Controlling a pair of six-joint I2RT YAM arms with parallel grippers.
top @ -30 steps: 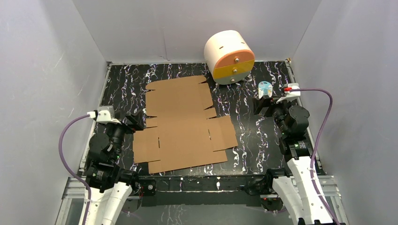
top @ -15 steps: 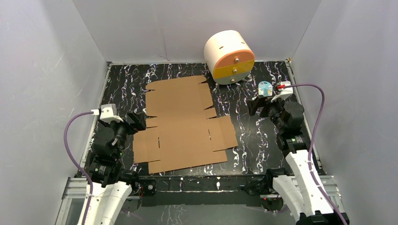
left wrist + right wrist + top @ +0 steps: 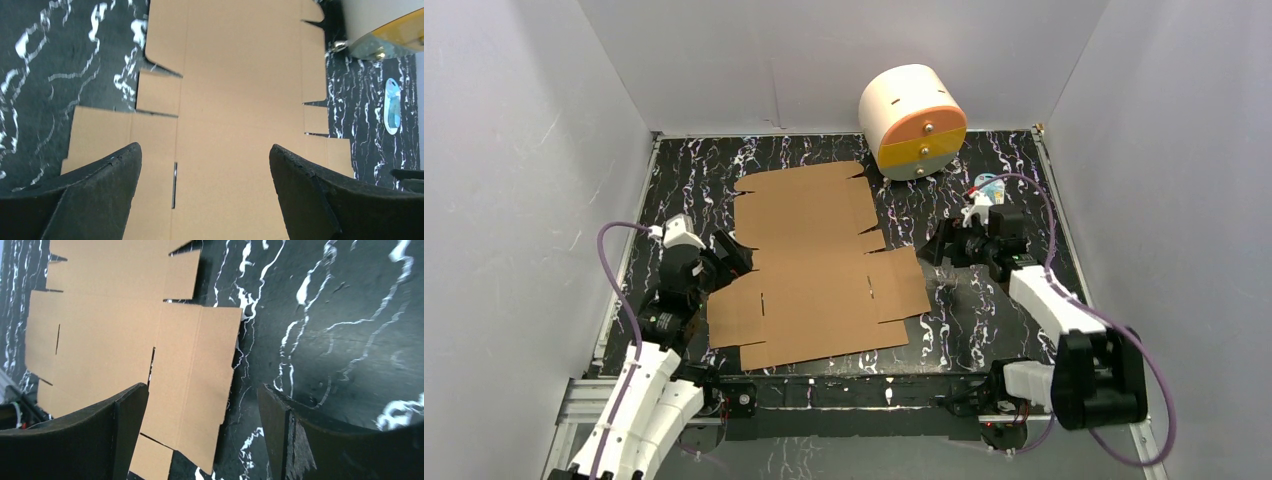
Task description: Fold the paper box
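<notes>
The left gripper (image 3: 730, 256) hangs at the left edge of the paper box (image 3: 819, 262) with its jaws spread wide. In the left wrist view its 2 black fingers (image 3: 100, 190) stand far apart with bare cardboard showing between them, and nothing is gripped. The tips do not touch the sheet.

The right gripper (image 3: 940, 250) is just as wide and holds nothing. It is poised at the right flap of the box. In the right wrist view 1 of its fingers (image 3: 310, 440) is over the black marbled table (image 3: 694, 170) and the other overlaps the flap's edge.

The paper box lies flat and unfolded in the middle of the table. Its flaps are spread out, and 2 narrow slots show in the near panel.

Both wrist views cut off the near part of the sheet, and the dark finger bases fill their lower corners. From above, the right fingers are hard to pick out against the dark table.

The white cylinder (image 3: 912, 120) with an orange-yellow face sits at the far edge, apart from the box. Only a slice of it enters the left wrist view. A small light-blue item (image 3: 991, 187) behind the right wrist is partly covered by the purple cable (image 3: 1024, 182) and is too small to identify
</notes>
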